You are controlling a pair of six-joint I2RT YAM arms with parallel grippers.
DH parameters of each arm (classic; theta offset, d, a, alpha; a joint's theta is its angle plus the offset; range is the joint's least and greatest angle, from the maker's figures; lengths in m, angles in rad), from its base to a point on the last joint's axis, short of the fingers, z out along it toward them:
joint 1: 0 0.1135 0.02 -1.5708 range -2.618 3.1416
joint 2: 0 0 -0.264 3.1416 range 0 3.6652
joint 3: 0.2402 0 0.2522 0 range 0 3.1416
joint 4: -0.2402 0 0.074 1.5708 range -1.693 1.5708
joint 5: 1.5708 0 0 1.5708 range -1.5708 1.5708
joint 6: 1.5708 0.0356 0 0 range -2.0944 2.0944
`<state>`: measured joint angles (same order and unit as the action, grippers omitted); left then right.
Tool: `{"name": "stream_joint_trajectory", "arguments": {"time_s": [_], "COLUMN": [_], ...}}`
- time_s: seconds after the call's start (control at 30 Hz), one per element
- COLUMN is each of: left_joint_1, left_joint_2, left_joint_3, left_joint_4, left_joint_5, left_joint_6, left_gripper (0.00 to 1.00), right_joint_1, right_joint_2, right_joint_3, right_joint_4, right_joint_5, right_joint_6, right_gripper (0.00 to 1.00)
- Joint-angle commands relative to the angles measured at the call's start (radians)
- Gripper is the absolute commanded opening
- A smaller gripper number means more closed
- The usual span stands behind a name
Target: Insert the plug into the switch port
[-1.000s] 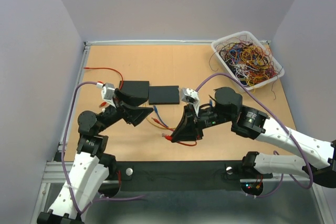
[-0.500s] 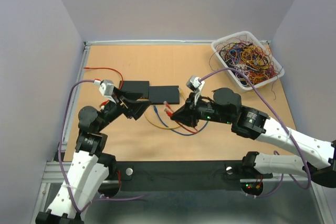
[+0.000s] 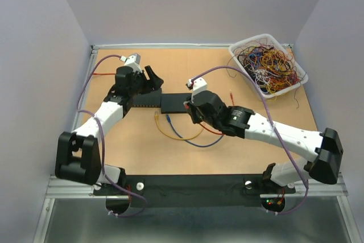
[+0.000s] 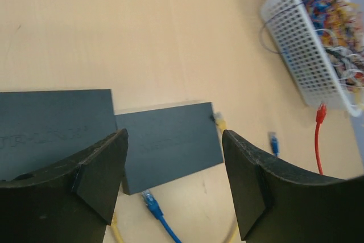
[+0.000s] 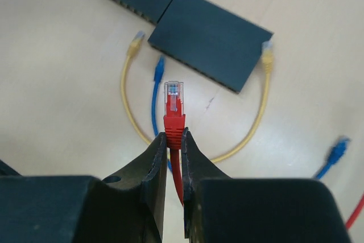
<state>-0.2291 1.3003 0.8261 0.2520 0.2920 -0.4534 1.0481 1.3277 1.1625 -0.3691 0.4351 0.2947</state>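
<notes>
**Top external.** The right tool (image 3: 189, 108) sits at the near right corner of the flat dark-grey rectangular switch box (image 3: 175, 102) on the tan tabletop (image 3: 193, 66). Its load is too small to make out from here. The left tool (image 3: 151, 78) hangs over the far side of a second dark-grey box (image 3: 143, 99), which touches the first on its left. The step in hand looks like carrying and aligning; nothing is inserted yet.

**Left wrist.** The left tool (image 4: 173, 140) stands wide and holds nothing. It looks down on the seam between the two boxes, with the switch box (image 4: 165, 120) framed between its fingers.

**Right wrist.** The right tool (image 5: 173, 140) is pinched narrow on the boot of the red moulded plug with a clear plastic tip (image 5: 174, 103). The tip points up and away from the fingers, toward the switch box (image 5: 210, 41). The plug hangs above a thin yellow cable loop (image 5: 128, 106), apart from the port face along the box's near edge. The next move probably calls for lowering the plug to port height, squaring it to one opening and pushing straight in. The left tool may need to brace the box against sliding.

**Against a second ago.** Both arms were then folded back nearer their bases, and the right tool was low over the loose cables in front of the boxes. Both have since reached forward.
</notes>
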Motion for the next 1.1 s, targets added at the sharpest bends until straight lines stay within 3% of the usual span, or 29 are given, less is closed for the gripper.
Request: {"name": "stream_joint_trajectory", "arguments": {"time_s": [0.0, 0.1, 0.23, 0.53, 0.73, 1.07], "left_joint_1": [-0.007, -0.027, -0.029, -0.062, -0.107, -0.119], "left_joint_2": [0.085, 0.114, 0.186, 0.494, 0.692, 0.729], "left_joint_3": [0.094, 0.071, 0.112, 0.395, 0.577, 0.532], "left_joint_4": [-0.053, 0.001, 0.049, 0.038, -0.065, -0.083], "left_joint_5": [0.005, 0.015, 0.041, 0.173, 0.199, 0.188], "left_joint_6": [0.032, 0.015, 0.056, 0.104, 0.154, 0.156], "left_gripper": [0.76, 0.76, 0.76, 0.75, 0.73, 0.73], "right_joint_1": [0.004, 0.004, 0.001, -0.108, -0.168, -0.232], "right_joint_2": [0.054, 0.132, 0.214, 0.349, 0.393, 0.472], "right_joint_3": [-0.023, -0.069, -0.112, -0.162, -0.167, -0.132], "right_joint_4": [0.087, 0.186, 0.239, 0.302, 0.306, 0.305], "right_joint_5": [-0.142, -0.228, -0.225, -0.260, -0.272, -0.279], "right_joint_6": [0.075, 0.118, 0.156, 0.202, 0.181, 0.143], "right_gripper": [0.00, 0.00, 0.00, 0.01, 0.00, 0.00]}}
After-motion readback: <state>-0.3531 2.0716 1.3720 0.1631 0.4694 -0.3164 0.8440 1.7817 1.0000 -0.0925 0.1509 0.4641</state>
